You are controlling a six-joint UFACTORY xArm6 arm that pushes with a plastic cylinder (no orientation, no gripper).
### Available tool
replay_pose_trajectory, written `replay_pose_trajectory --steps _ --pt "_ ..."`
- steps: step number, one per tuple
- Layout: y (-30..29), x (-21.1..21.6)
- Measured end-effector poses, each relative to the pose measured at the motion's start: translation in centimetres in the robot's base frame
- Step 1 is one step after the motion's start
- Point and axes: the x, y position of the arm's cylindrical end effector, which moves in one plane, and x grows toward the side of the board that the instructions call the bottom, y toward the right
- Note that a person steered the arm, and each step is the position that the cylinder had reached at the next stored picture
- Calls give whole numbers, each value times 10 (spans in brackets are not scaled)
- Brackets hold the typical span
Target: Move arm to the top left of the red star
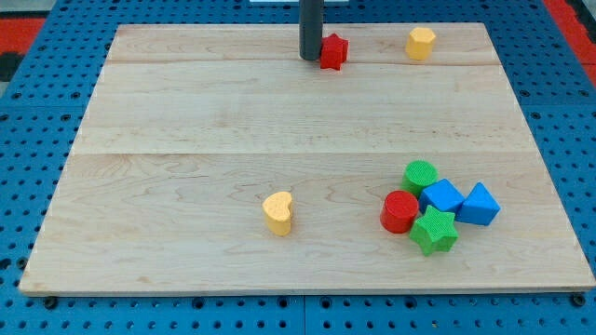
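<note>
Red star (pixel 333 51) touching my tip (pixel 310 58), yellow block (pixel 421 43) beyond

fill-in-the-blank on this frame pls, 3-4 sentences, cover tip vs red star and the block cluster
1. My tip sits just to the view's ____ of the red star.
2. The block alone near the board's top right is the ____ hexagon.
3. In the cluster at the view's lower right, the red cylinder touches the ____ star.
4. The yellow heart stands ____ from the cluster.

Missing words: left; yellow; green; apart
</note>
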Motion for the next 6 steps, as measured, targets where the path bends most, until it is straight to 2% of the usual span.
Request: replay_pose_trajectory --steps 1,3,5,6 --pt "25 20" --pt "43 -13" --pt "19 63" --pt "-50 24"
